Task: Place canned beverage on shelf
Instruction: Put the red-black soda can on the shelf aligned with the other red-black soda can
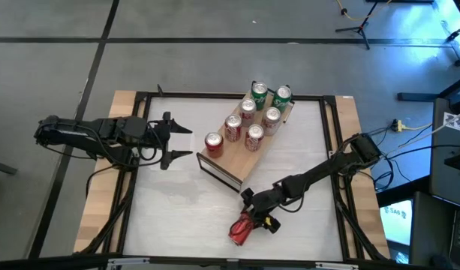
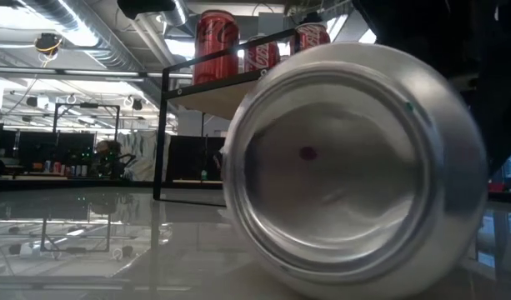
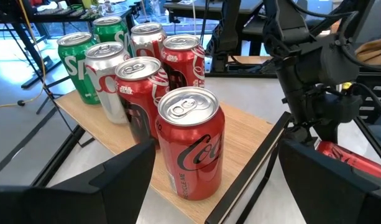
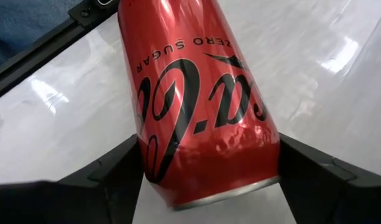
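Red can point(image 4: 199, 106) lies on its side on the desk point(image 1: 177, 217), right gripper point(image 1: 254, 222) jaws straddling it for pickup, grip unclear; left gripper point(image 1: 172, 140) waits open beside the shelf point(image 1: 237, 161)

Seven cans point(image 1: 254, 120) upright on shelf point(image 1: 228, 166) at table point(image 1: 177, 210) centre; eighth can point(image 1: 242, 229) lying nearer front edge, right of centre.

Seven cans stand on the shelf point(image 1: 245, 146). Near its lower end, the right gripper point(image 1: 254, 219) straddles a red can point(image 1: 240, 229) lying on the table point(image 1: 177, 210).
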Controlling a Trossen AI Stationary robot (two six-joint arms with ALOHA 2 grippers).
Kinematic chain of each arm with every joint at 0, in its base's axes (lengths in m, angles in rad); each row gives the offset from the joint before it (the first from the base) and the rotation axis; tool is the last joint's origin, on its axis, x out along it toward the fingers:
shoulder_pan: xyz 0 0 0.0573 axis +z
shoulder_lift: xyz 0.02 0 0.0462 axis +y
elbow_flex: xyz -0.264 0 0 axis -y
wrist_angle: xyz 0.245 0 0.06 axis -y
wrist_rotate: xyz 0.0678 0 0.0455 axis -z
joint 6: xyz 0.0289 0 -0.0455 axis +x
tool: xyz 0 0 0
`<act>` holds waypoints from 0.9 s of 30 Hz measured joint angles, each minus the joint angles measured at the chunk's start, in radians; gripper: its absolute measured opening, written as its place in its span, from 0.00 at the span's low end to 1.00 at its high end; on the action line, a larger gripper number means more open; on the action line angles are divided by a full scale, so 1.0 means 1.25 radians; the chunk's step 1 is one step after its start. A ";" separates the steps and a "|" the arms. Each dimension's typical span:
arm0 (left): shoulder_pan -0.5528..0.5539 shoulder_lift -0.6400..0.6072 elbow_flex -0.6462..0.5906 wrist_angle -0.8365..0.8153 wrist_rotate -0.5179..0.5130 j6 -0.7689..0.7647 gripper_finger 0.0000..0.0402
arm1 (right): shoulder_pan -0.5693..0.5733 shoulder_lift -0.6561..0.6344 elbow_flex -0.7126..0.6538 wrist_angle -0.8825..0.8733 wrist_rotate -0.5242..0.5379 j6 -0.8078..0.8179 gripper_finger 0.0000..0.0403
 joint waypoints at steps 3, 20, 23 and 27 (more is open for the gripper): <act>0.000 0.000 0.000 0.000 0.000 0.000 0.82 | 0.000 0.000 0.031 -0.064 -0.002 0.000 0.75; 0.000 0.000 0.000 0.000 0.000 0.000 0.82 | 0.000 -0.001 0.267 -0.546 0.037 -0.001 0.75; 0.000 0.000 0.000 0.000 0.000 0.000 0.82 | 0.000 -0.002 0.305 -0.620 0.048 -0.001 0.75; 0.000 0.000 0.000 0.000 0.000 0.000 0.82 | 0.001 -0.002 0.352 -0.712 0.078 0.001 0.75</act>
